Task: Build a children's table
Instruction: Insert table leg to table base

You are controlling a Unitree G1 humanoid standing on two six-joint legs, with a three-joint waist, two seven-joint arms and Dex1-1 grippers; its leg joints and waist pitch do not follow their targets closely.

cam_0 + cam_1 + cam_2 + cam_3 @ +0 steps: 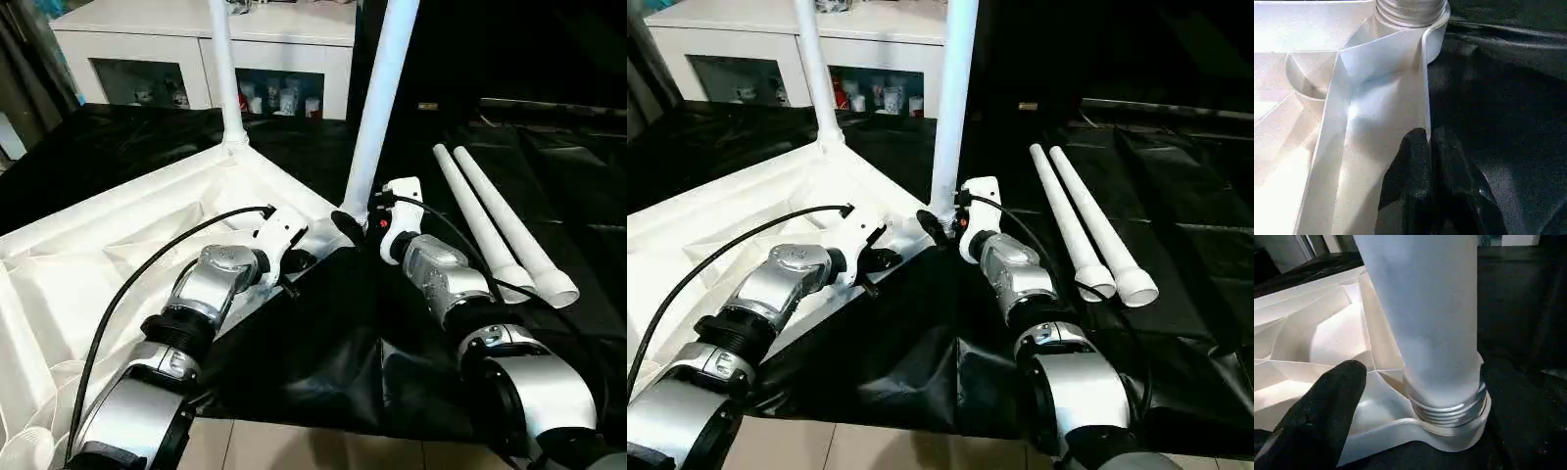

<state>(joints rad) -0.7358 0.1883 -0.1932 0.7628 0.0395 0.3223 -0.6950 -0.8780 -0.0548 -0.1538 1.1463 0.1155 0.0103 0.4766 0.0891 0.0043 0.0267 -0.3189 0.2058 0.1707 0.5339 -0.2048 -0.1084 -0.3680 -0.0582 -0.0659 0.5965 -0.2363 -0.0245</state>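
Left gripper (1431,147) is pinched closed on the rim wall of the upside-down tabletop (118,245), just short of the near corner socket. Right gripper (361,223) is spread wide, fingers (1327,406) standing off either side of the leg (377,108) without touching it. That leg stands in the near corner socket, tilted a bit, with silver thread (1449,411) showing above the collar. The tabletop lies ribbed side up on the black sheet (323,343), toward its left edge. Second leg (225,73) stands upright in the far corner socket. Two loose legs (509,225) lie side by side on the sheet, right of the right arm. White cabinet (196,39) sits past the sheet's far edge.
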